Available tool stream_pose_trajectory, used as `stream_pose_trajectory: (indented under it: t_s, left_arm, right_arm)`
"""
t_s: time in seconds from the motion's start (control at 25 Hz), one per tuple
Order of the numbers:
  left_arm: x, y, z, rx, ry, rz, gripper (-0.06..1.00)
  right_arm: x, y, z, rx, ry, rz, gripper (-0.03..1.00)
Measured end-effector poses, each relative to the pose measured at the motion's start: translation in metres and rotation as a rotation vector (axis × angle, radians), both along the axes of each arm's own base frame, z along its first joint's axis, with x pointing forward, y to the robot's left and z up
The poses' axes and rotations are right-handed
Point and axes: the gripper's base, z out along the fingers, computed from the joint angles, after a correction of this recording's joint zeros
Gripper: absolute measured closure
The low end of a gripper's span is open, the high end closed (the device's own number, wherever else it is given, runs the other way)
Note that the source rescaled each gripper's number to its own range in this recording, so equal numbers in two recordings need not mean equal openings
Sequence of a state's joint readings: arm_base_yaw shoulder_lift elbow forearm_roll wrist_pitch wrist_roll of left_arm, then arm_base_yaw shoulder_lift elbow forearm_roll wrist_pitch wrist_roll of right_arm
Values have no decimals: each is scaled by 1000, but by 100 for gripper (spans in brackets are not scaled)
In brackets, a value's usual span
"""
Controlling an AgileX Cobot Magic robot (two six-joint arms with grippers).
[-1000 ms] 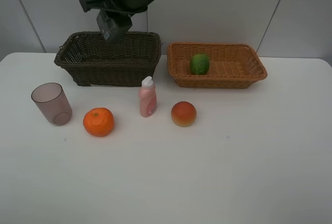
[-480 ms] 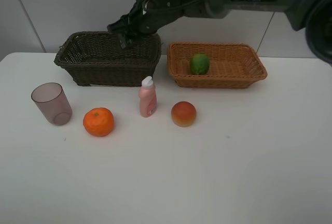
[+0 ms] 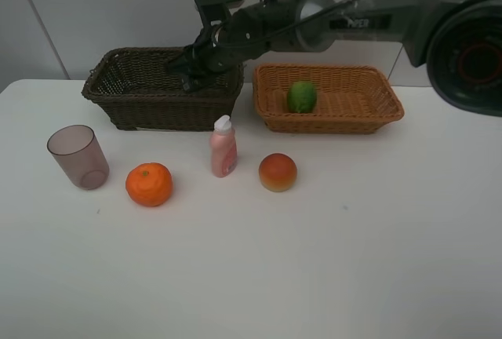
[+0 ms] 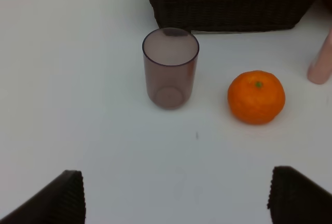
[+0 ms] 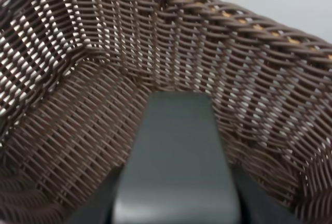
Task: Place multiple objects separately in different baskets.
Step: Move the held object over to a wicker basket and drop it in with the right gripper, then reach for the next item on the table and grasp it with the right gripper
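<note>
The right gripper [image 3: 190, 78] reaches across and clamps the black rectangular bottle [image 5: 176, 151] inside the dark brown woven wicker basket [image 3: 157, 107]. The left gripper [image 4: 175, 200] hangs wide open above the translucent purplish cup [image 4: 170, 68] and the orange tangerine [image 4: 256, 97]. 1 green lime-like fruit [image 3: 301, 96] lies in the light orange-tan wicker basket [image 3: 384, 111].
</note>
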State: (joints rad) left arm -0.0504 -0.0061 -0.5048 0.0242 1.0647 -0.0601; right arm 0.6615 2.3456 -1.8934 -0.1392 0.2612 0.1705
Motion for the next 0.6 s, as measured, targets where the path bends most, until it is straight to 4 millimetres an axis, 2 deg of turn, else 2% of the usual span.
stream_pose_trajectory:
  t_s: [0.04,0.12,0.24,0.36,0.52,0.6]
  left_arm:
    - [0,0,0,0,0,0,3]
    - [0,0,0,0,0,0,3]
    - [0,0,0,0,0,0,3]
    - [0,0,0,0,0,0,3]
    - [0,0,0,0,0,0,3]
    - [0,0,0,0,0,0,3]
  right_arm:
    - [0,0,0,1,-3,1,75]
    - [0,0,1,6,-8,2,62]
    - [1,1,3,12,-16,2,31]
    - [0,0,5,9,-13,1,11]
    - [-3,-3,15,-5,2,-5,5]
    - [-7,-5,28,-15,13,-8,5]
